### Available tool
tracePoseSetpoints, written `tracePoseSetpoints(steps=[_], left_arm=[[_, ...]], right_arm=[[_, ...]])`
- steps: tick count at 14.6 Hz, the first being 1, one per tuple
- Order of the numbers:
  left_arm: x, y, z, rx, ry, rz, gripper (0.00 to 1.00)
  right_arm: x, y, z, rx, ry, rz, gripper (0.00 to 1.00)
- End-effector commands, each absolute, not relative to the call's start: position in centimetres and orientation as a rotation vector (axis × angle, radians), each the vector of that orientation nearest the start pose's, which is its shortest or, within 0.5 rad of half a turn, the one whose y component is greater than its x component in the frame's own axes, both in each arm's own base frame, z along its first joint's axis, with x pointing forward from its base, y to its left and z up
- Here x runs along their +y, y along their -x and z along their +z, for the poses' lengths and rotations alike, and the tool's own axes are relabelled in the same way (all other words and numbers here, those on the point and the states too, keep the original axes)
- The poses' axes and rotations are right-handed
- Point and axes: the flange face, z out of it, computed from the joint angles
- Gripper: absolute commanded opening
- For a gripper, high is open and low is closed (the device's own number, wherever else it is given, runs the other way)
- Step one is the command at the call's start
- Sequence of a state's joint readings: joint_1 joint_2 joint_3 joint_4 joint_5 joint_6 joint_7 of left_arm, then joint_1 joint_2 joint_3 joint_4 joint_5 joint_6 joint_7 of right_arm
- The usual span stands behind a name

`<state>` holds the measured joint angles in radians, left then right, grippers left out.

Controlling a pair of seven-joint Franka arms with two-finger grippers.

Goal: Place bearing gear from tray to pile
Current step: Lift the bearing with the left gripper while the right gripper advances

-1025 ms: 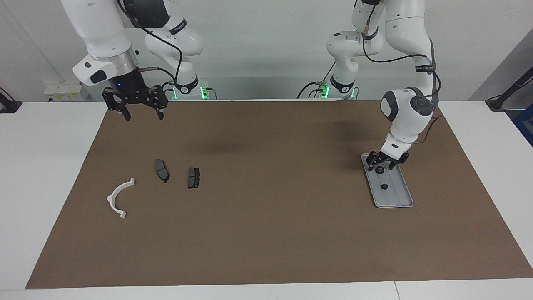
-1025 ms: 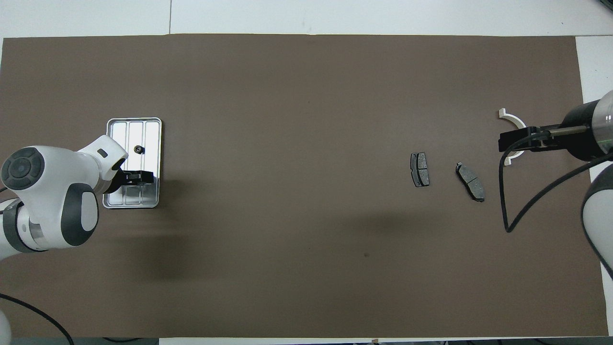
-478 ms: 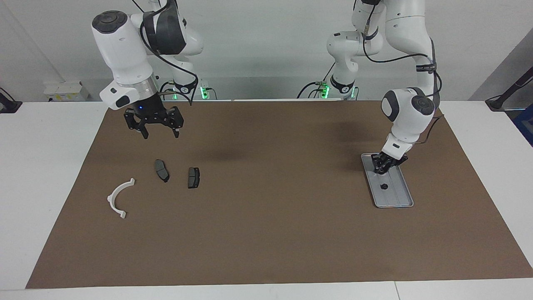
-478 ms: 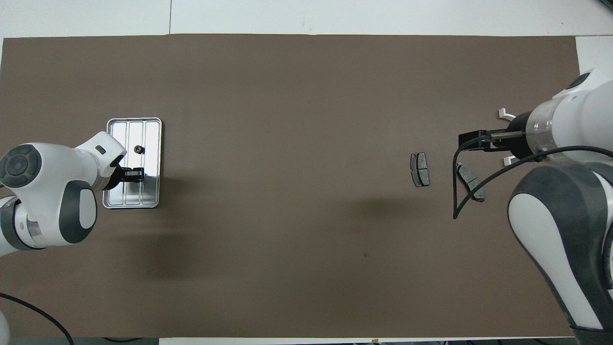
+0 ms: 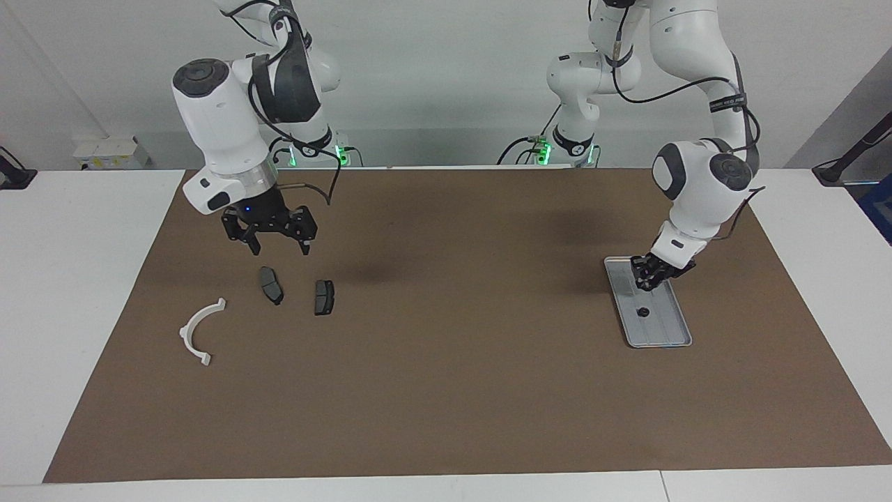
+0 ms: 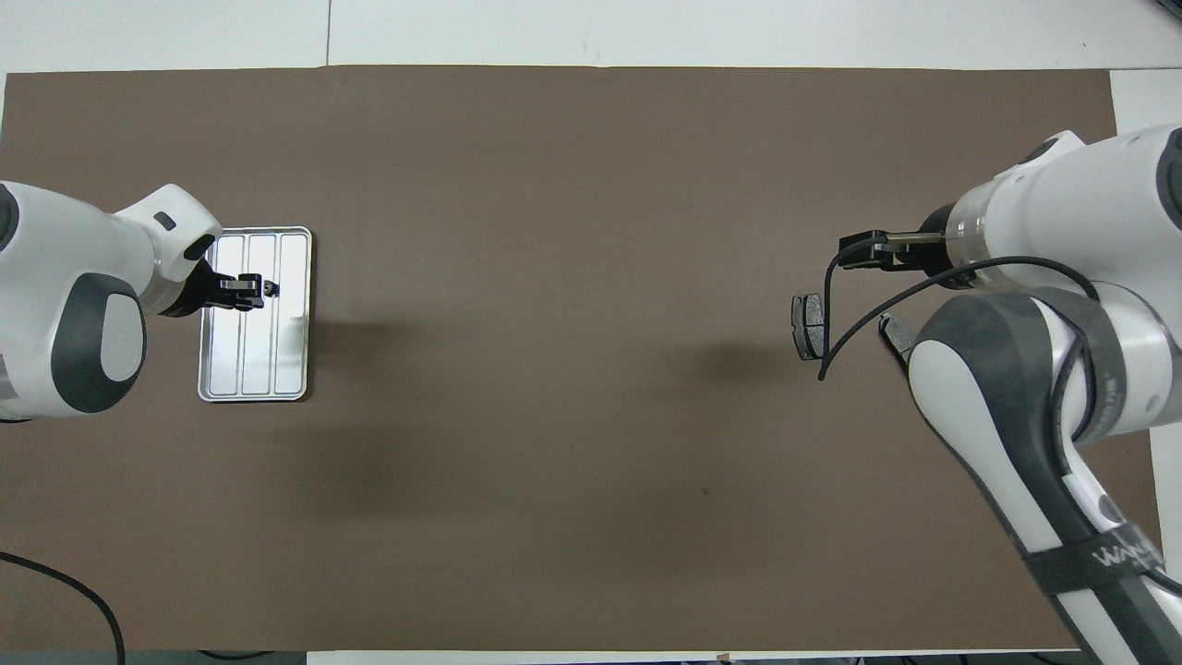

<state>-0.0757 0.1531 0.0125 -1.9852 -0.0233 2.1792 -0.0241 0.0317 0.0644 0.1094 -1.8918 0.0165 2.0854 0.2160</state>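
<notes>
Left gripper (image 5: 648, 282) has risen off the tray (image 5: 665, 333), fingers closed on a gear.

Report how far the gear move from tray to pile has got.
Done: the gear is grasped and lifted off the tray. In hand: the left gripper is over the tray, holding the gear. The right gripper is open, up near the brake pads. Left: carry and set down by the pads and the white bracket.

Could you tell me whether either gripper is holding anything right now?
Right gripper holds nothing, open above the brake pads. Left gripper, over the tray: holds a gear.
</notes>
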Motion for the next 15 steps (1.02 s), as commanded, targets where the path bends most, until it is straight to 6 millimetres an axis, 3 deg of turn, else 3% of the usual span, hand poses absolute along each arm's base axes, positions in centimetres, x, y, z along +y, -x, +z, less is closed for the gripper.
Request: tracePoseSetpoints(steps=[1,4,7,11,15], left_arm=[[-11.4,-59.1,40.3,-0.078,3.153,-0.055,0.18],[-20.6,-56.2,40.0,-0.225,3.151,-0.048,0.19],[-27.7,-53.3,39.4,-0.316,3.158,-0.068,0.2],[-33.7,-51.1,36.8,-0.399,3.172,-0.103,0.21],[-36.3,-50.8,33.1,-0.412,3.137,-0.178,0.22]], right_arm=[[9.3,-59.5,46.0,0.152,3.07,-0.211,1.0],[9.4,-59.8,45.7,0.148,3.068,-0.223,1.0],[9.4,-60.1,45.6,0.147,3.062,-0.25,1.0],[9.3,-60.2,45.1,0.15,3.064,-0.238,1.0],[9.1,-60.2,45.1,0.159,3.064,-0.236,1.0]])
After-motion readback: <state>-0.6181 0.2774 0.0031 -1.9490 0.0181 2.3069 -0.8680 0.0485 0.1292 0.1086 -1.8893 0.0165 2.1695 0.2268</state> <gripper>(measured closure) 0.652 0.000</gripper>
